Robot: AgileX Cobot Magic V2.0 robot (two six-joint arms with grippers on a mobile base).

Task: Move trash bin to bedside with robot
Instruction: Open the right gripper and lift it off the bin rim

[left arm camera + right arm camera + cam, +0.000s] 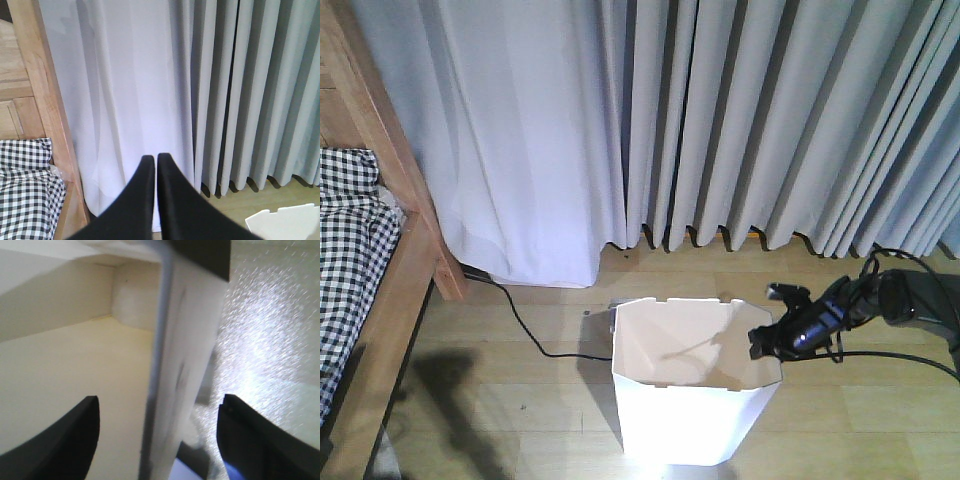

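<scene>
The white thin-walled plastic trash bin (pixel 692 385), rectangular with cut corners and small notches along its rim, is standing upright on the light wooden floor (pixel 520 400), in front of the long pale grey pleated curtains (pixel 720 120) and well apart from the bed. The light-brown wooden bed frame (pixel 405 265) with its black-and-white checked bedding (pixel 350 230) is sitting at the left edge of the front view. The slim black right arm is reaching in from the right, and its right pincer (pixel 157 432) is straddling the bin's right wall: one finger is sitting inside the bin and the other outside, widely parted, though the blurred wrist view is leaving it unclear whether either pad is touching the wall. The left pincer (pixel 152 159) is pointing at the curtain near the bed frame, its two black fingers pressed almost together and gripping nothing. A loose black cable (pixel 525 325) is trailing across the floor behind the bin.
</scene>
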